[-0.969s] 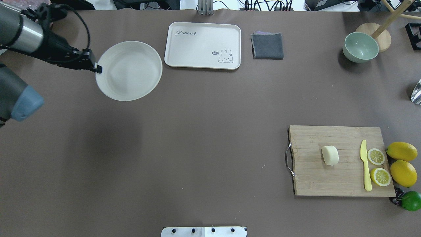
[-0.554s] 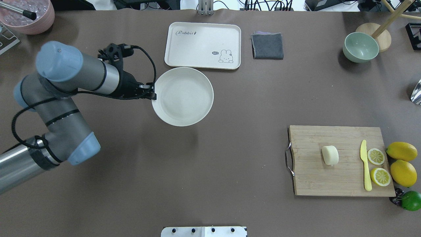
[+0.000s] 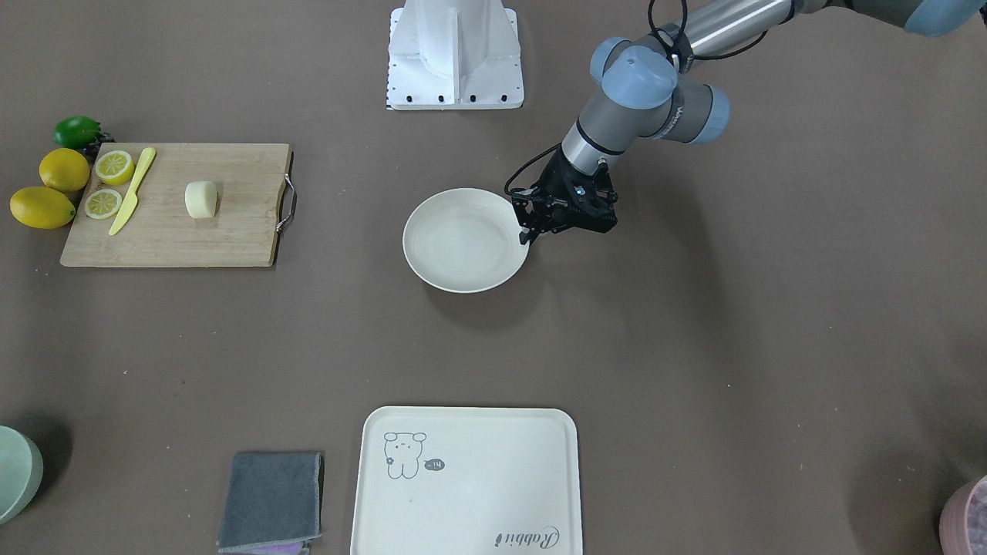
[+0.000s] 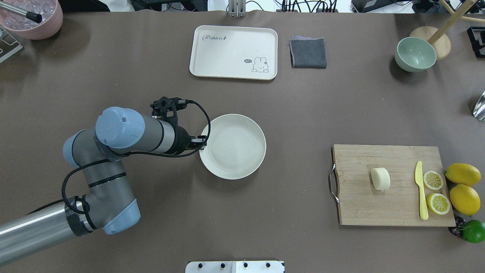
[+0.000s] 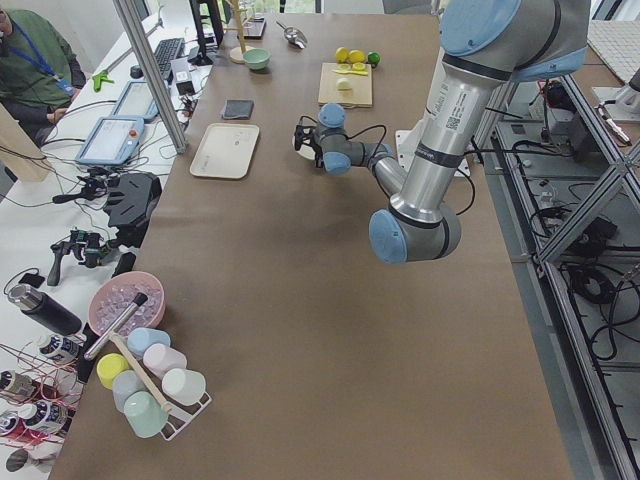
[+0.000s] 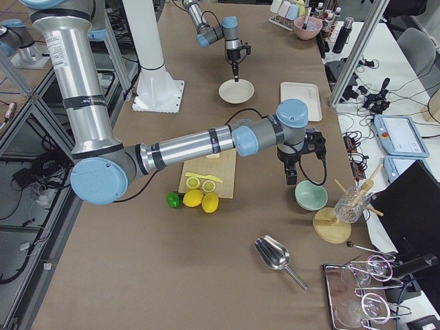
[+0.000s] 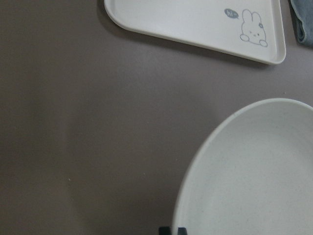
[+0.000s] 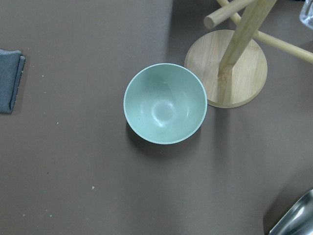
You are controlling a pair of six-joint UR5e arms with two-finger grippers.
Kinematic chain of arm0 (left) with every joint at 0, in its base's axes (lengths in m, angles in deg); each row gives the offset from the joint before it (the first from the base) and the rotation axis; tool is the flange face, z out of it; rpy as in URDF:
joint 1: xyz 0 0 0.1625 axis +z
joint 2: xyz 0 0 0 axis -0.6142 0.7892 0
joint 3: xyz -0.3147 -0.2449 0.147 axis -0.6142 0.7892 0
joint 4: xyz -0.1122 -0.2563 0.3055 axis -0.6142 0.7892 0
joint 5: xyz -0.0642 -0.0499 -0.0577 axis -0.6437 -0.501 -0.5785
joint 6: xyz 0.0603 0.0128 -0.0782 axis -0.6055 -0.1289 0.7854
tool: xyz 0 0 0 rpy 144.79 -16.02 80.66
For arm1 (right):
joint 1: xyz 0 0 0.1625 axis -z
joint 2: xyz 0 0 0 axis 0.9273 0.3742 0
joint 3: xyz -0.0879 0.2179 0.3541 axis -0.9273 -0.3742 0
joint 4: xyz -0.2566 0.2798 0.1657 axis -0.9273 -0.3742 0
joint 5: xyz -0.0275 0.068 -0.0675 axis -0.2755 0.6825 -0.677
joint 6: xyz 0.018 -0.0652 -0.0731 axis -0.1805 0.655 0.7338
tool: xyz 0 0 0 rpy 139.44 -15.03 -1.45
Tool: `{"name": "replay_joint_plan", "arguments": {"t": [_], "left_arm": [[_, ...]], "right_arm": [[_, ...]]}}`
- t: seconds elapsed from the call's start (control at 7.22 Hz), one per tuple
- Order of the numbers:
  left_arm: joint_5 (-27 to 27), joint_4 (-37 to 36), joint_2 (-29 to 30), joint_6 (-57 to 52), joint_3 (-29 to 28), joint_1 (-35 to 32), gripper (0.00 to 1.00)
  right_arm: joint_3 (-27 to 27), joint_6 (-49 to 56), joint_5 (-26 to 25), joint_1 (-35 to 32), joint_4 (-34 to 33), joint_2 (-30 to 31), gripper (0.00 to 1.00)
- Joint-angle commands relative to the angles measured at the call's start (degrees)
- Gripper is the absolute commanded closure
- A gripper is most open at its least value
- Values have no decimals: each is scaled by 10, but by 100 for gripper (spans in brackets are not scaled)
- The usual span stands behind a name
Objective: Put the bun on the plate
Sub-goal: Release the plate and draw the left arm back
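Start at the left of the brown worktop (image 4: 151, 227). Your left arm comes in there, well to the left of the rectangular bamboo cutting board (image 4: 360, 204). The left pincer (image 4: 202, 142) is clamped on the left rim of the round, shallow off-white plate (image 4: 235, 148). The left wrist view shows its dark fingertips (image 7: 172, 230) right at that rim.

The plate is left of the board and apart from it, with bare worktop between them. A soft shadow spreads beneath the plate, and you cannot tell whether it touches the worktop.

Beyond the board and to its left lies the rectangular cream tray with a rabbit drawing (image 4: 227, 53). A folded grey cloth (image 4: 308, 53) sits between the tray and the board's far-left corner.

The small, smooth, cream-white bun (image 4: 380, 179) lies on the board near its middle. A pale yellow plastic knife (image 4: 420, 193) lies further right on the board. Two yellow lemon slices (image 4: 433, 180) sit just beside the knife at the board's right edge.

Two whole yellow lemons (image 4: 463, 174) lie just off that edge, and a green lime (image 4: 473, 231) is by the board's near-right corner.

Well beyond the board's far-right corner stands the pale green bowl (image 4: 415, 54). The right pincer (image 6: 292, 177) hangs above it. Only the side view shows this pincer, so you cannot tell how its jaws stand.
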Motion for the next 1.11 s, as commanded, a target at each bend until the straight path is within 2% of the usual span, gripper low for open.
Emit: {"name": "replay_joint_plan", "arguments": {"t": [0.0,0.28,0.55,0.69,0.83,0.97], "left_arm": [[54,32,2,1,-14,26,2],[43,24,-4,-4,28,-9,2],[-89,-5,-5,-46,42,-140,2],[-167,-40,-6,-111,44,-226,2],[-249,-75,-30,-210,43,-311,2],[-302,-115,-55,-322,38,-384,2]], "right_arm": [[-1,0,-1,4,0,-4,0],[1,-1,-2,9,0,-3,0],[10,-1,2,12,0,1,0],[28,-1,11,34,0,-2,0],[57,-1,8,85,0,-5,0],[64,-6,14,116,0,-3,0]]}}
